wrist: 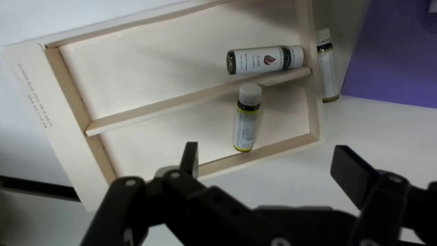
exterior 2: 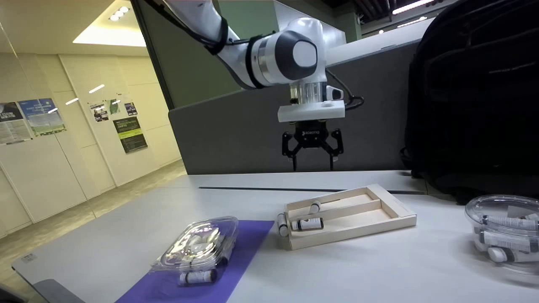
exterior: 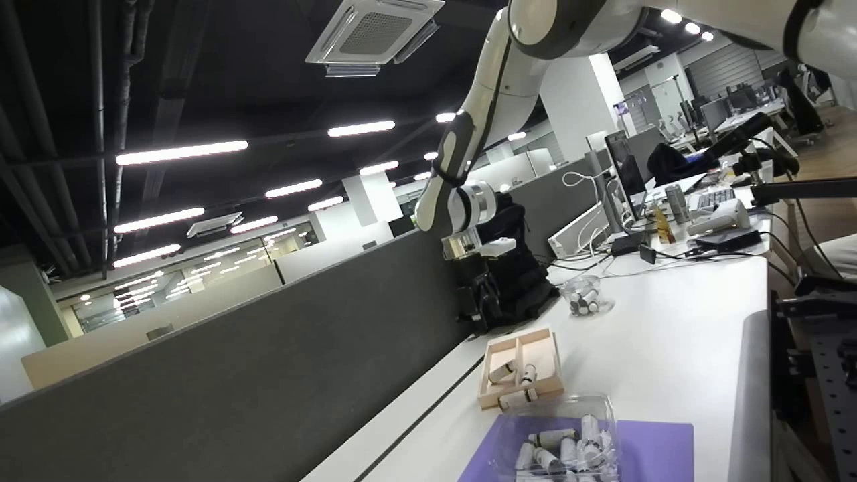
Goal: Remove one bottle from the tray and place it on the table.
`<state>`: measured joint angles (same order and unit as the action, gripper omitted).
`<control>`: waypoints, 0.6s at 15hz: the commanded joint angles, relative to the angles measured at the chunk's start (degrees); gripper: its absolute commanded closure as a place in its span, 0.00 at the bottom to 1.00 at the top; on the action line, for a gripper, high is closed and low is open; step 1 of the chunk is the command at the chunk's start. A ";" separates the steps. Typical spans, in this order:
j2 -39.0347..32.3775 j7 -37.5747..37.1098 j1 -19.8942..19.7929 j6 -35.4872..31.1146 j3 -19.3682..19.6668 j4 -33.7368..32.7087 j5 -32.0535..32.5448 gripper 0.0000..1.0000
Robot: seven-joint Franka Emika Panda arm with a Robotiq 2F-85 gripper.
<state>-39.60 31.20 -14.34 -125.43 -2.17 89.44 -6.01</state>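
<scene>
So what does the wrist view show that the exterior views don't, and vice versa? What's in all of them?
Only the wrist view: small lettering on the broad end of the tray, and the red emblem on the bottle lying lengthwise in it.

Only the exterior views: the black backpack, round clear tub and white arm, each in both.

Shared: the tray, that bottle, the second bottle in the other compartment, the third bottle outside the tray, the purple sheet, part of the table, and the gripper.
</scene>
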 commanded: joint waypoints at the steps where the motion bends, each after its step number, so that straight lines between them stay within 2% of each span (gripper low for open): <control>1: -5.30 -0.25 -0.21 6.40 -0.12 -7.31 0.83 0.00; 5: -9.41 -2.26 1.41 10.17 1.10 -11.52 3.29 0.00; 9: -11.84 -6.20 4.00 8.58 3.30 -13.86 8.38 0.00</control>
<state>-49.06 29.38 -12.58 -117.45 -0.89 79.77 -0.93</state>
